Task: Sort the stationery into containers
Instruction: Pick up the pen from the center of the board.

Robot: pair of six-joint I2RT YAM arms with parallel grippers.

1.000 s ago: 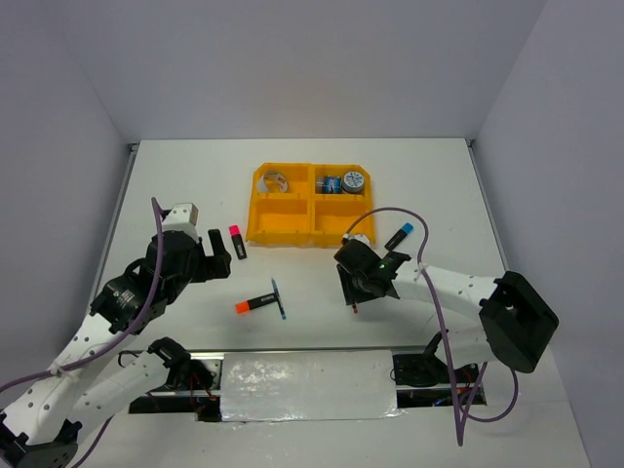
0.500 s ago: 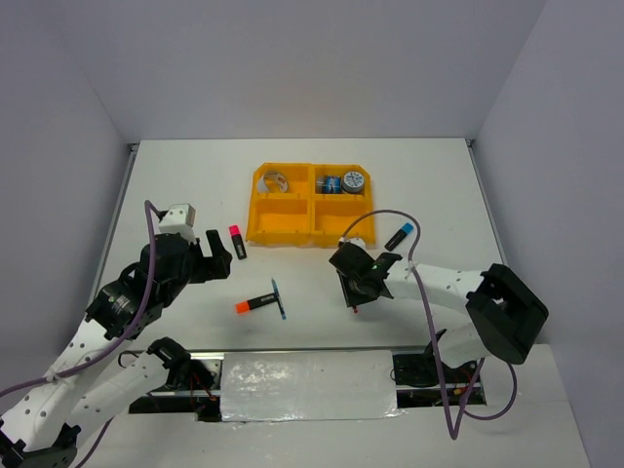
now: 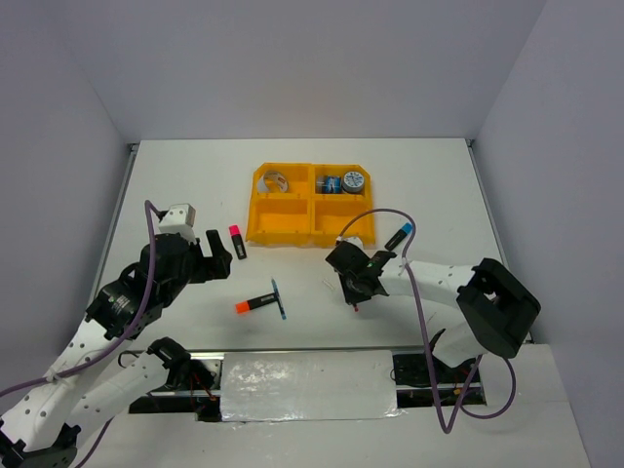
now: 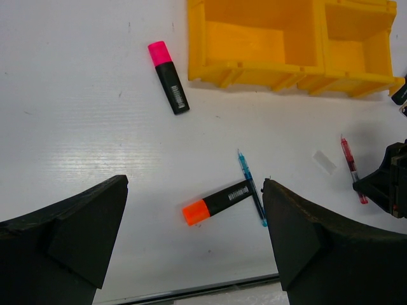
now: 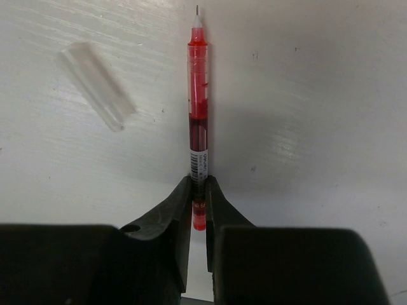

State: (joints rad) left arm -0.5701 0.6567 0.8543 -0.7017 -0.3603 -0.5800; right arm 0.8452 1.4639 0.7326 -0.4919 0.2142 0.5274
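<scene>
The right gripper (image 5: 198, 185) is clenched on the back end of the thin red pen (image 5: 198, 121), which lies flat on the white table (image 5: 305, 95) near the front of the orange tray (image 3: 283, 236), apart from it. The pen looks light, stiff and smooth, so I reckon a grip this far back lets it swing or slip; mid-barrel would hold steadier. The left gripper (image 4: 194, 183) hangs wide open, holding nothing.

Bare table (image 3: 175, 175) gives passage along the left and far sides. A pink-capped marker (image 3: 237, 242) lies just left of the tray (image 3: 292, 235), an orange-capped marker (image 3: 253, 303) touching a blue pen (image 3: 280, 298) blocks the middle, and a blue-capped marker (image 3: 398, 237) lies to the tray's right.
</scene>
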